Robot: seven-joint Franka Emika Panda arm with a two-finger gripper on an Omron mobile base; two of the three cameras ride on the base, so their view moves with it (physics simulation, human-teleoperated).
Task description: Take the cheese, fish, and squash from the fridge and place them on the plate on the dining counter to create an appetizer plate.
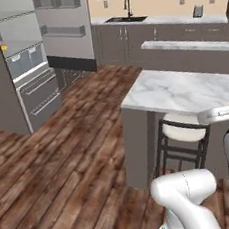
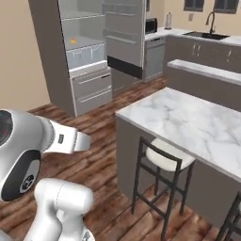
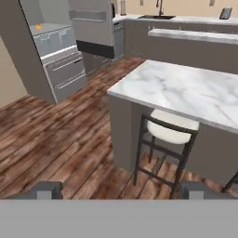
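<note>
The tall grey fridge stands open at the far left, its pale shelves and translucent drawer showing. A small yellow-orange speck, the cheese, sits on the lowest shelf. The fish and squash are hidden, and the plate is out of view. The white marble dining counter lies ahead on the right. My gripper is open and holds nothing, far from the fridge, its fingertips wide apart over the wooden floor.
A white-seated stool stands under the counter's near edge. Beyond the counter runs a raised white-topped ledge. The open fridge door juts out. Wooden floor stretches between me and the fridge.
</note>
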